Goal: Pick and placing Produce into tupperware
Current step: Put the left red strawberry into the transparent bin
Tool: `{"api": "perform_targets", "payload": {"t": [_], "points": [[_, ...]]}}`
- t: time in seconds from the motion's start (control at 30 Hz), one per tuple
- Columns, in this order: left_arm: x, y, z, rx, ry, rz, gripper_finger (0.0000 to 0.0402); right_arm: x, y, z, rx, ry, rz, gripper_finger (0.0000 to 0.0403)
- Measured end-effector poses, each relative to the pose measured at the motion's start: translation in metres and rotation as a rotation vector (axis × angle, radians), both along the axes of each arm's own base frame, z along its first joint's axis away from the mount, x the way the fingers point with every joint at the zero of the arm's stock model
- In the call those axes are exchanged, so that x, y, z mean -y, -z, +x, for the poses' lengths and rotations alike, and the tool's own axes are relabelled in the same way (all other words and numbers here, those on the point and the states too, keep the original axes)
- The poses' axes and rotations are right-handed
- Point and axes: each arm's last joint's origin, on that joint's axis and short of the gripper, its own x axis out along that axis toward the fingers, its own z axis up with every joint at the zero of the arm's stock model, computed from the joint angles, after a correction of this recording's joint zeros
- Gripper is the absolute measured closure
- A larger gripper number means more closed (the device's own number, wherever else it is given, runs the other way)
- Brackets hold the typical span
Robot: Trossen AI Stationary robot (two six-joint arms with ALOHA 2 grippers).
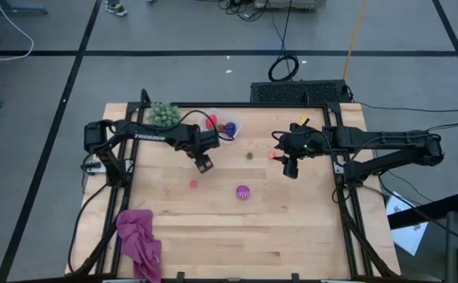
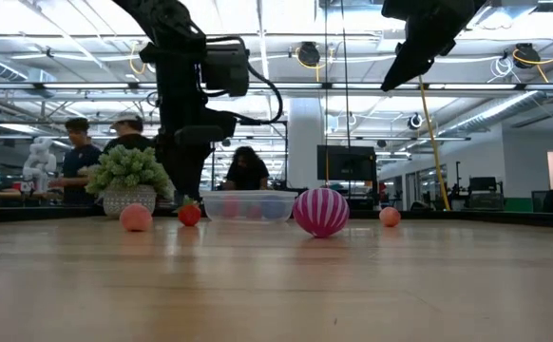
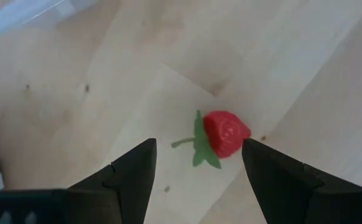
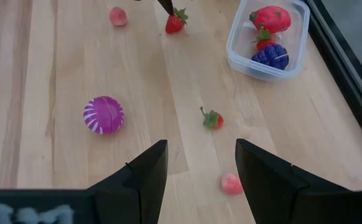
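A red strawberry (image 3: 226, 132) with a green leaf cap lies on the wood. My left gripper (image 3: 198, 144) is open and hovers just above it, one finger to each side, touching nothing. The right wrist view shows the same strawberry (image 4: 175, 22) under a left fingertip. The clear tub (image 4: 268, 37) holds a red piece, a small strawberry and a blue-purple piece. It stands near the far edge beside the green plant (image 1: 164, 115). My right gripper (image 4: 201, 144) is open and raised over the table's right half (image 1: 291, 167). Below it lie a small red-and-green piece (image 4: 213, 119) and a pink piece (image 4: 231, 183).
A magenta-striped ball (image 1: 242, 192) sits mid-table toward the near side. A pink piece (image 1: 193, 184) lies near the left gripper. A magenta cloth (image 1: 138, 240) is heaped at the near left corner. People stand in the room beyond the far edge (image 2: 77, 152).
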Motion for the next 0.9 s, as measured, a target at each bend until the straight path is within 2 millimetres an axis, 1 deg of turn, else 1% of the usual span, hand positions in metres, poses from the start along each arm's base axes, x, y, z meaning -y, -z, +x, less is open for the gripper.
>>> {"api": "perform_targets", "payload": {"t": [0.07,0.2,0.7,0.83,0.9], "points": [[-0.0016,0.0018,-0.0001,-0.003,-0.025,-0.004,0.0158,0.0,0.0001,-0.0001,-0.001,0.0,0.0,0.0222],[-0.003,0.0019,-0.0004,0.021,-0.165,-0.022,0.0158,0.0,0.0001,-0.0001,-0.001,-0.001,-0.001,0.0222],[-0.0025,0.002,-0.0003,0.092,-0.567,-0.082,0.0158,-0.0006,0.0002,0.0,-0.002,-0.019,0.01,0.0222],[-0.0013,0.0063,0.0034,0.108,-0.618,-0.098,0.0158,-0.0006,0.0007,-0.0006,-0.011,-0.026,0.004,0.0222],[0.0002,0.0092,0.0085,0.134,-0.616,-0.105,0.0158,-0.0006,0.0006,-0.0006,-0.013,-0.033,-0.002,0.0222]]}}
